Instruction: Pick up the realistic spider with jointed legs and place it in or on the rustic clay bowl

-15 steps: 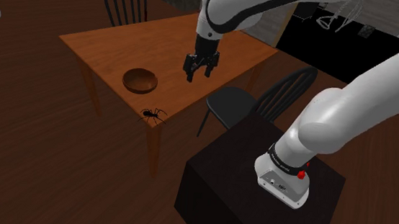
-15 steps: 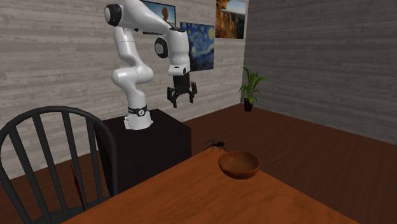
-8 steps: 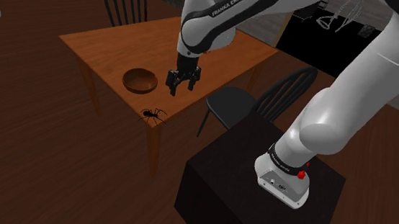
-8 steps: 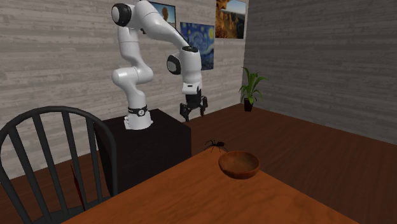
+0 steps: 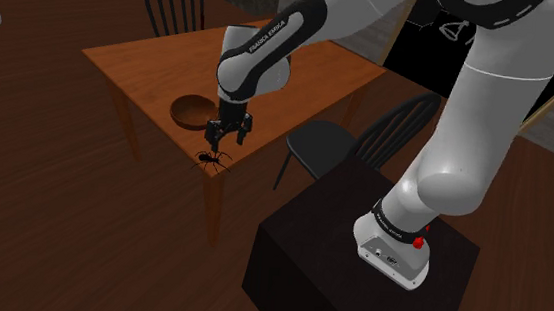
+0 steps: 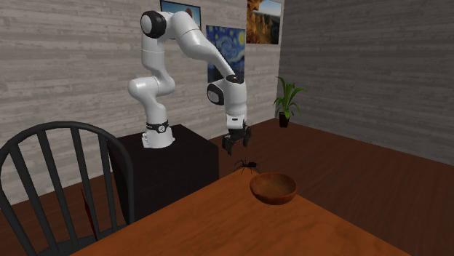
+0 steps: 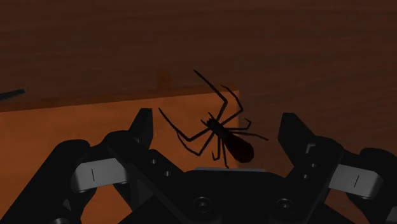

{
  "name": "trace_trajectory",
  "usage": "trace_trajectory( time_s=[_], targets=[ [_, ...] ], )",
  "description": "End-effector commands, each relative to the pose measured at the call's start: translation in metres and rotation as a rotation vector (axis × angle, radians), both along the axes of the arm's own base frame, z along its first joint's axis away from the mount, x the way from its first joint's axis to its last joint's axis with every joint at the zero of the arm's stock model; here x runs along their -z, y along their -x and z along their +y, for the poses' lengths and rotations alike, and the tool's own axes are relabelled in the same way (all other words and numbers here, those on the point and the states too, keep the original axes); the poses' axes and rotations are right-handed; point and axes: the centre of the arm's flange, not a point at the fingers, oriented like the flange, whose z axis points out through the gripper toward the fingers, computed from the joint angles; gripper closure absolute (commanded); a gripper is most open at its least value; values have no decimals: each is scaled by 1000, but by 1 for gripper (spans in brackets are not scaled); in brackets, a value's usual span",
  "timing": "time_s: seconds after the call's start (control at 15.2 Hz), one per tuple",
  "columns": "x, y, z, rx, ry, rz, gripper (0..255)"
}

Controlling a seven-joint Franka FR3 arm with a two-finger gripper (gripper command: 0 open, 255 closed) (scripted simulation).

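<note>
My claw (image 5: 225, 133) hangs just above the spider (image 5: 212, 157), fingers spread wide and pinching nothing. The spider sits on the wooden table (image 5: 151, 61), right at its corner, near the brown bowl (image 5: 190, 110) but apart from it. Through the wrist view, the spider (image 7: 222, 133) lies between my two fingers (image 7: 143, 121), touching neither. Its body runs slantwise across the gap, fat abdomen nearer my palm, the narrower end, probably the head in this dim light, toward the table's edge. Legs splay all round.
</note>
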Motion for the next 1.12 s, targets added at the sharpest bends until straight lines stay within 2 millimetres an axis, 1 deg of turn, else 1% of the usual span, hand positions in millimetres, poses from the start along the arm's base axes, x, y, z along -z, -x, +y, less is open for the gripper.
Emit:
trace_trajectory(
  time_s=[0.0, 0.07, 0.13, 0.53, 0.59, 1.06],
  targets=[
    [24, -9, 13, -4, -12, 10, 0],
    [34, -14, 20, -7, -17, 15, 0],
    [38, -15, 22, -8, -19, 16, 0],
    [69, -11, 28, -8, -19, 16, 0],
    [77, -10, 30, -8, -19, 16, 0],
    [77, -10, 30, -8, -19, 16, 0]
  ],
)
